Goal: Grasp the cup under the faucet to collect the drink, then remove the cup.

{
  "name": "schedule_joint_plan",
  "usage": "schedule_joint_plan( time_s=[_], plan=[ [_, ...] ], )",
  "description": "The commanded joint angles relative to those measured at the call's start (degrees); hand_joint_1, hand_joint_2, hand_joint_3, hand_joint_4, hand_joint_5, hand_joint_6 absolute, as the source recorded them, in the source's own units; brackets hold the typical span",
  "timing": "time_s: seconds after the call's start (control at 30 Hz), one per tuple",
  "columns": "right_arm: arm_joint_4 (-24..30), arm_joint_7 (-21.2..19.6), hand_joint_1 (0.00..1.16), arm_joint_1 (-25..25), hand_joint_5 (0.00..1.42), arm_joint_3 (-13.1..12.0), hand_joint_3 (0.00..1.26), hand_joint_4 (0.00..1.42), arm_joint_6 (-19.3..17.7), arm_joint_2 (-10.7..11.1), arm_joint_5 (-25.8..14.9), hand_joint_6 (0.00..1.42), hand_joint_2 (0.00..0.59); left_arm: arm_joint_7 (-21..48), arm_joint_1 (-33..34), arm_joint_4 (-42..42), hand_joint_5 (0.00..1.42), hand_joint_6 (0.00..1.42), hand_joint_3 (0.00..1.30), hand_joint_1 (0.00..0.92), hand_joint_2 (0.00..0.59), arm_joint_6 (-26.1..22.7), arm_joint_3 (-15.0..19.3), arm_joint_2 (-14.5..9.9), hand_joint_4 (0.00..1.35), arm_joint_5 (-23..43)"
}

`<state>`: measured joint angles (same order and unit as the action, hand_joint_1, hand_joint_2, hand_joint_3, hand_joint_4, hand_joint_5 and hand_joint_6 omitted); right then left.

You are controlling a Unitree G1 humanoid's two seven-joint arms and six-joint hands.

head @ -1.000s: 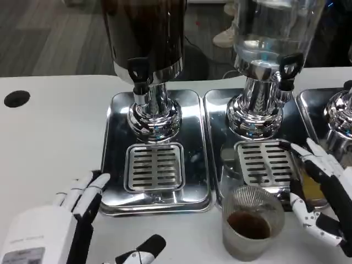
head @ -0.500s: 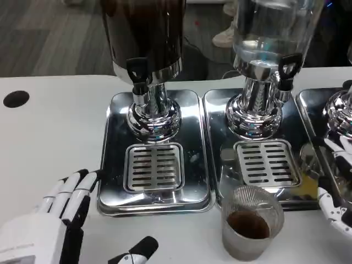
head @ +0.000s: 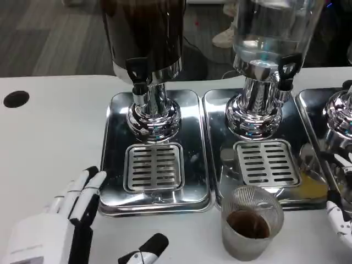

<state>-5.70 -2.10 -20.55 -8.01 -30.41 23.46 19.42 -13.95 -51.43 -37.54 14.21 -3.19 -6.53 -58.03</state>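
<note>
A: What stands on the left?

B: The left hand [head: 66, 223] is raised above the white table [head: 49, 143], fingers spread and holding nothing, thumb tip off toward the middle. Behind it a dark dispenser [head: 144, 38] sits on a steel tray [head: 155, 151]; its tank holds a dark drink and its black faucet [head: 137, 71] hangs over a slotted grate [head: 154, 166].

A: And to the right?

B: A clear dispenser [head: 269, 33] on a second tray [head: 258, 154], its tank showing a clear liquid. The tops of both tanks are cut off.

A: Where is the cup?

B: The ribbed cup [head: 250, 221] stands upright on the table just in front of the second tray, with dark drink in its bottom part, under neither faucet.

A: The right hand?

B: The right hand [head: 341, 212] is mostly cut by the picture's edge, beside the cup but apart from it. Its fingers are spread.
</note>
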Motion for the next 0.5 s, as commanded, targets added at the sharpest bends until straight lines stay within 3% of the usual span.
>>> schedule_joint_plan(
  time_s=[0.03, 0.27, 0.5],
  plan=[
    [2.1, 1.0, 0.6, -0.8, 0.0, -0.8, 0.15, 0.02, -1.0, 1.3, -1.4, 0.0, 0.57, -0.9, -0.3, 0.0, 0.17, 0.38, 0.2, 0.0, 0.089, -0.2, -0.7, -0.1, 0.1, -0.3],
    [3.4, 2.8, 0.6, -1.4, 0.0, -0.9, 0.15, 0.03, -1.0, 1.4, -3.6, 0.0, 0.568, -1.6, -0.5, 0.3, 0.18, 0.39, 0.21, 0.0, 0.088, 0.2, -1.3, -0.2, 0.1, 0.0],
    [5.2, 3.9, 0.61, -2.3, 0.01, -0.5, 0.16, 0.05, -1.0, 0.9, -4.6, 0.0, 0.517, -2.1, -0.7, -0.7, 0.19, 0.39, 0.21, 0.0, 0.087, 0.3, -2.0, -0.6, 0.12, 0.0]
  ],
)
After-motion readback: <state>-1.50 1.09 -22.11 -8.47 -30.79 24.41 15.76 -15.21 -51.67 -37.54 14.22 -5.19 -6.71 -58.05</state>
